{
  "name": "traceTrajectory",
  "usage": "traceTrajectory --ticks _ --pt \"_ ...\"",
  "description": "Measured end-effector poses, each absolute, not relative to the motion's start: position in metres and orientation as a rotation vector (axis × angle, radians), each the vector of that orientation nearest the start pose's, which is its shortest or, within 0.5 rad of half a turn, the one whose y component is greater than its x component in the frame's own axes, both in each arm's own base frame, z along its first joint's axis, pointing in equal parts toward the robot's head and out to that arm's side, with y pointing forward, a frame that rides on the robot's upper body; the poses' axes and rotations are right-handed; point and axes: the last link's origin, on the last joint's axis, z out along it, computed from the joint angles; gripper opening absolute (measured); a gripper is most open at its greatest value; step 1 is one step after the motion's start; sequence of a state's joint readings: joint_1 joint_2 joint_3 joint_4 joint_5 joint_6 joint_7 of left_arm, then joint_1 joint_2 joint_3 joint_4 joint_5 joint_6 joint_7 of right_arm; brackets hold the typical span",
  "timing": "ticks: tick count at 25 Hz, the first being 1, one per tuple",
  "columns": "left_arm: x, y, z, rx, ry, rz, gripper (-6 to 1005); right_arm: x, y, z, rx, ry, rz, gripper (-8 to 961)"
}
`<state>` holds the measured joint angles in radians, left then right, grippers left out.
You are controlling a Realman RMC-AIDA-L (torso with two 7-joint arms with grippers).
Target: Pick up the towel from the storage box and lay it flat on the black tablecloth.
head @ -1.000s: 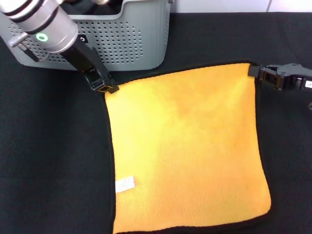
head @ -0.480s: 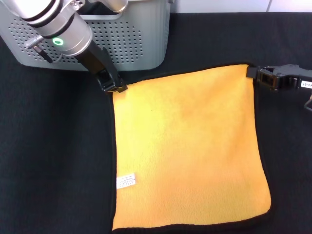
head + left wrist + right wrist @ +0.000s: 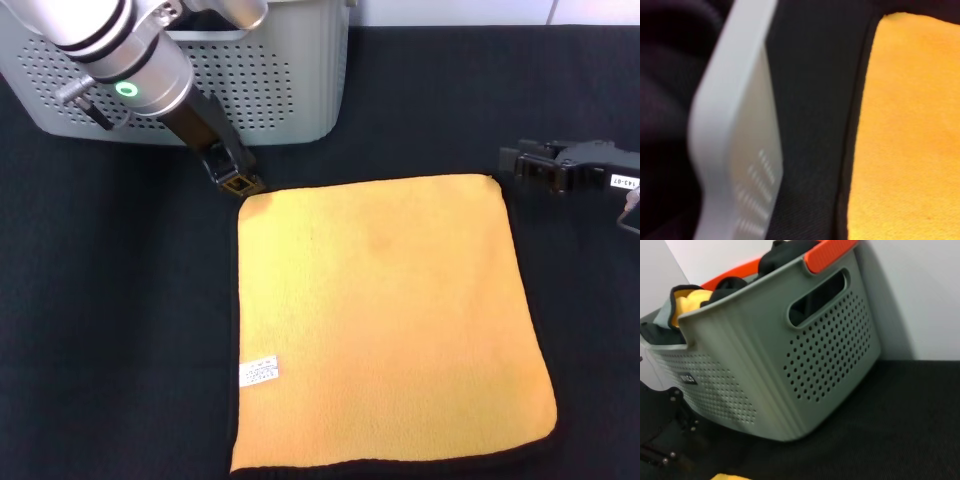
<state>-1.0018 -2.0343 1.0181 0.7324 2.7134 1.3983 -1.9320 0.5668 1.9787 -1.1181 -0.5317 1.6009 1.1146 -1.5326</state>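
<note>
Lying flat, orange side up, the towel [image 3: 390, 325] fills the lower centre of the head view on the black tablecloth [image 3: 110, 320], which covers the counter. Its black binding shows along the left and right edges, the bottom edge runs right at the frame's lower border, and a small white tag [image 3: 259, 373] sits near its lower left.

The left pincer [image 3: 238, 183] sits just above the towel's upper left corner, its fingers slightly parted and holding nothing (whether a tip touches the corner is hard to make out); its arm is cut off at the upper left. The right pincer [image 3: 518, 163] hovers at the right edge, just beyond the towel's upper right corner, fingers barely parted and empty, with most of its arm out of frame.

The storage box [image 3: 290, 80] stands at the upper left, its top cropped and partly hidden by the left arm. In the right wrist view the storage box [image 3: 790, 355] holds dark cloths [image 3: 785, 252] and a bit of yellow fabric [image 3: 685, 305] under an orange rim [image 3: 832, 252]. The left wrist view shows the box only as a pale blur beside the towel's corner.
</note>
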Motion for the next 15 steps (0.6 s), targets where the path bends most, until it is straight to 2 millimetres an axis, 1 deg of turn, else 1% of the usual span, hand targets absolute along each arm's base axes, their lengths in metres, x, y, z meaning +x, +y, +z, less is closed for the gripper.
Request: traceTrajectory --ticks 3,5,8,9,11,13,15 --pt "-0.176 0.428 -0.002 -2.806 -0.401 0.550 191 0.263 0.384 -0.002 -2.431 0.952 0.683 204" --pt "-0.175 0.427 0.001 -2.805 -0.406 0.525 283 0.264 0.383 -0.002 -2.427 0.953 0.683 279" --pt "-0.171 0.422 0.005 -2.833 -0.434 0.432 421 0.265 0.382 0.000 -2.423 0.941 0.687 455" --pt "-0.169 0.420 0.006 -2.848 -0.444 0.382 440 0.264 0.379 0.001 -2.434 0.910 0.691 514" --pt "-0.166 0.412 0.008 -2.885 -0.468 0.247 477 0.256 0.371 -0.001 -2.514 0.790 0.698 604" --pt "-0.169 0.398 0.010 -2.931 -0.460 0.047 514 0.247 0.360 -0.005 -2.614 0.673 0.710 693" --pt "-0.174 0.374 0.012 -2.978 -0.371 -0.237 534 0.241 0.346 -0.008 -2.693 0.583 0.747 767"
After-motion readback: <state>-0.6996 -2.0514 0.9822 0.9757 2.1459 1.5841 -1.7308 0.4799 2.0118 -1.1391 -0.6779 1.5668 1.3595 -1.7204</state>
